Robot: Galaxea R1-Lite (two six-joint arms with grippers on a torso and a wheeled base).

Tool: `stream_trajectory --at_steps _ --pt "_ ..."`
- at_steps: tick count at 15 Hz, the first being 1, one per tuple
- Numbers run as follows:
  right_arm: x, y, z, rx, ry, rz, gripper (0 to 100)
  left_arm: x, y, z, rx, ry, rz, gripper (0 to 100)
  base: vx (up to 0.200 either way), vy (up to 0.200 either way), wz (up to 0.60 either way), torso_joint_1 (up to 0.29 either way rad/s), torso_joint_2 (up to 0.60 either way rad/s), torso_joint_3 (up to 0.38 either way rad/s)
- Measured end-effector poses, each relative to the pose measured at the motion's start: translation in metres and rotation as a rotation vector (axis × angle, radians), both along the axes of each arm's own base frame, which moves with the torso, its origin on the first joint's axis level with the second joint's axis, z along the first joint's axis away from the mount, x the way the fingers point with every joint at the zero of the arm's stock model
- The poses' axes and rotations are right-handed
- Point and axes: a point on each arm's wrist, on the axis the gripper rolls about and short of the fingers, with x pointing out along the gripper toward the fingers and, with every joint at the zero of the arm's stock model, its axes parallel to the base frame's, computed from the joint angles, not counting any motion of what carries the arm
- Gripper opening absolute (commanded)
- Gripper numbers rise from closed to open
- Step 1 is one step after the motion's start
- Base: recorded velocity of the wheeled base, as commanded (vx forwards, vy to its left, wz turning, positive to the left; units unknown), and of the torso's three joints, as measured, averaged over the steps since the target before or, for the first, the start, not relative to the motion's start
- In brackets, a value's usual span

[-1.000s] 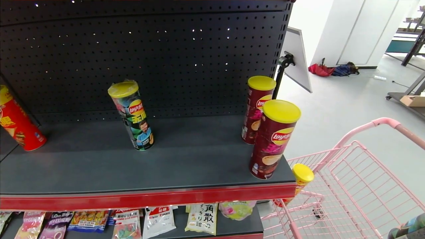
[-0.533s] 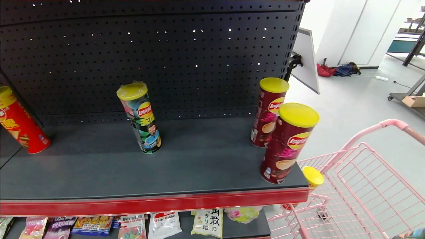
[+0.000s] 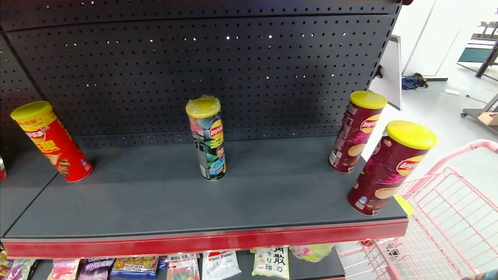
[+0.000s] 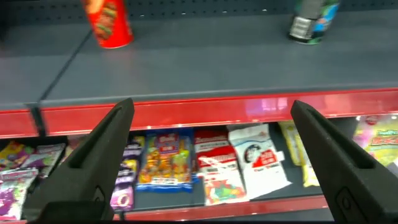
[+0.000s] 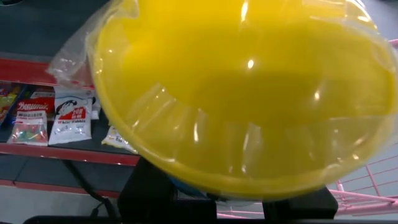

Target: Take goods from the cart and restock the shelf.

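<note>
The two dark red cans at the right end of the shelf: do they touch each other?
Apart. The head view shows a strip of grey shelf between the back dark red can and the front dark red can.

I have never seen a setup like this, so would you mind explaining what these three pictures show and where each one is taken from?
This is a two-armed robot on wheels, restocking a shop shelf. The head view looks down from its head at the shelf, where four crisp cans stand: a red can, a green can, a rear maroon can and a front maroon can, with the pink cart to the right. The left wrist view comes from the left arm's camera: the left gripper is open and empty, facing the shelf's red edge and the snack bags below. The right wrist view shows a yellow lid under plastic wrap, very close; that can is probably held, though the grip is hidden.
</note>
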Motion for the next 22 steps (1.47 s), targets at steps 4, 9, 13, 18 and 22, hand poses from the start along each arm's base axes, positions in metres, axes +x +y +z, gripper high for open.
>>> stream_trajectory --at_steps 4,9,13,18,22 --pt "0.000 0.000 0.000 -0.001 0.005 0.000 0 0.000 0.000 0.000 0.000 0.000 0.000 100 0.000 0.200 0.00 0.002 0.00 0.002" --pt "0.001 0.000 -0.004 0.001 0.014 0.014 0 0.000 0.000 0.000 -0.001 0.000 -0.001 100 0.000 0.040 0.00 0.000 0.00 0.000" --pt "-0.002 0.001 -0.005 0.015 -0.027 0.057 0 0.000 0.000 0.000 -0.003 0.001 -0.002 100 0.000 0.000 0.00 0.000 0.00 0.000" --pt "-0.011 0.000 -0.022 0.033 -0.063 0.158 0 0.001 -0.001 0.007 0.016 0.004 -0.079 100 0.000 0.000 0.00 0.000 0.00 0.000" --pt "-0.011 0.001 -0.023 0.040 -0.058 0.210 0 0.006 -0.004 0.090 -0.038 -0.048 -0.244 100 0.000 0.000 0.00 0.000 0.00 0.000"
